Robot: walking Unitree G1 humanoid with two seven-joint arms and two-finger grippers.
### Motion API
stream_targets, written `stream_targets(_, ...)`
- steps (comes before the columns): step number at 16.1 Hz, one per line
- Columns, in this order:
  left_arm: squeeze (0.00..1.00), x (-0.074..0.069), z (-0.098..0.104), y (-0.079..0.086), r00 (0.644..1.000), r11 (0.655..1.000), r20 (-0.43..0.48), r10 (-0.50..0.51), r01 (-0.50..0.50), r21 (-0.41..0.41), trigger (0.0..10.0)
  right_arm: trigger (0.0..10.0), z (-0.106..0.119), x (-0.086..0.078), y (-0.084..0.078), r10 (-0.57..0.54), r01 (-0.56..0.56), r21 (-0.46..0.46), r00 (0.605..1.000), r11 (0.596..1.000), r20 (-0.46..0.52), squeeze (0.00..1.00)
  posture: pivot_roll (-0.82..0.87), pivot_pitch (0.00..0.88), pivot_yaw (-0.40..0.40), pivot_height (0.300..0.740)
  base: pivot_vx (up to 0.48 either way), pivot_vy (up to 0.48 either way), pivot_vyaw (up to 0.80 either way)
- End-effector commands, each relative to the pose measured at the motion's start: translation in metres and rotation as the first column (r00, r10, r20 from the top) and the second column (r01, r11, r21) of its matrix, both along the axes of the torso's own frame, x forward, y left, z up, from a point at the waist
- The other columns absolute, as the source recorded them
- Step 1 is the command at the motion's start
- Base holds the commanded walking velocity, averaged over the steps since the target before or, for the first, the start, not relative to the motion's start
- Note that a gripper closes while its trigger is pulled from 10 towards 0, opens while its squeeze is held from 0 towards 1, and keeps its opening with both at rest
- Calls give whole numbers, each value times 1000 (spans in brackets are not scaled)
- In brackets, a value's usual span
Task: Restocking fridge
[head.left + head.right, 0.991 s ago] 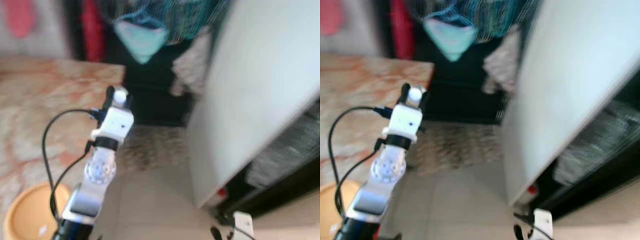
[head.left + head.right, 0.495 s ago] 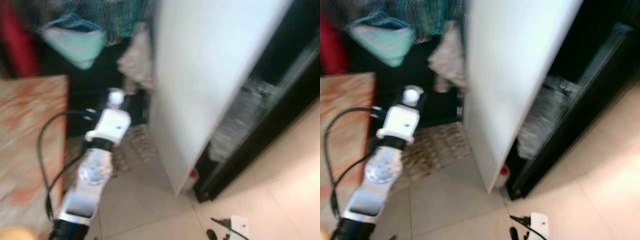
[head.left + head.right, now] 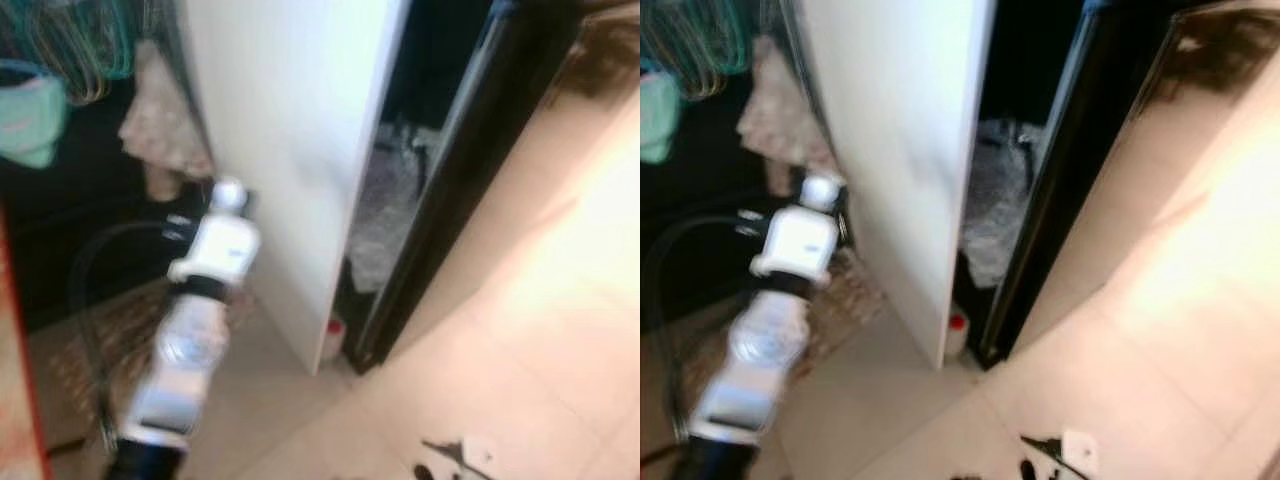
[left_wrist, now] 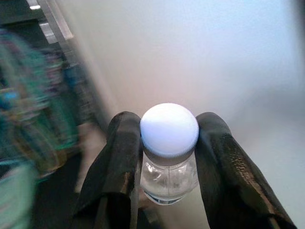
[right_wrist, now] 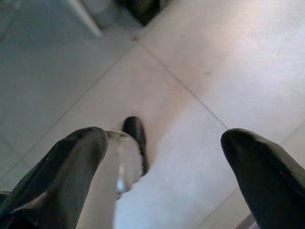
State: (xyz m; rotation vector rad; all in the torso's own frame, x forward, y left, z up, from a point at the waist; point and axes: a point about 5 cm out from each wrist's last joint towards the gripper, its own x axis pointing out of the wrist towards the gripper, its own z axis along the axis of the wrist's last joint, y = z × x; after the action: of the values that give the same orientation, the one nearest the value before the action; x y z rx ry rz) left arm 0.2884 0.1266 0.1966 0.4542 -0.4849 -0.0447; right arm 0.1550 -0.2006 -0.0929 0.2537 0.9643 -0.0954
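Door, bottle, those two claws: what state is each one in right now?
White door: open, dark inside showing beside it.
Bottle: capped, upright, clamped at the neck.
Left gripper: shut on the bottle, raised in front of the door.
Right gripper: open, holding nothing, pointing down at the tiled floor.

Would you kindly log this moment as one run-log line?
left gripper: shut on bottle, white cap, raised | right gripper: open, low over tile floor | ahead: white door ajar
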Motion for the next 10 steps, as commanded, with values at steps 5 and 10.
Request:
stream_targets(5,0,5,-17,15,996,1000,-82,31,-31,-1,10000,10000,-1,0,4,-19,19,9,1000,1000,2,0,-97,67,-30,740,0,0,-800)
stream_targets(10,0,12,-82,40,926,989,-354,135,-146,-5,10000,10000,-1,1,10,-47,47,24,999,999,7,0,-96,61,-4,740,0,0,-444)
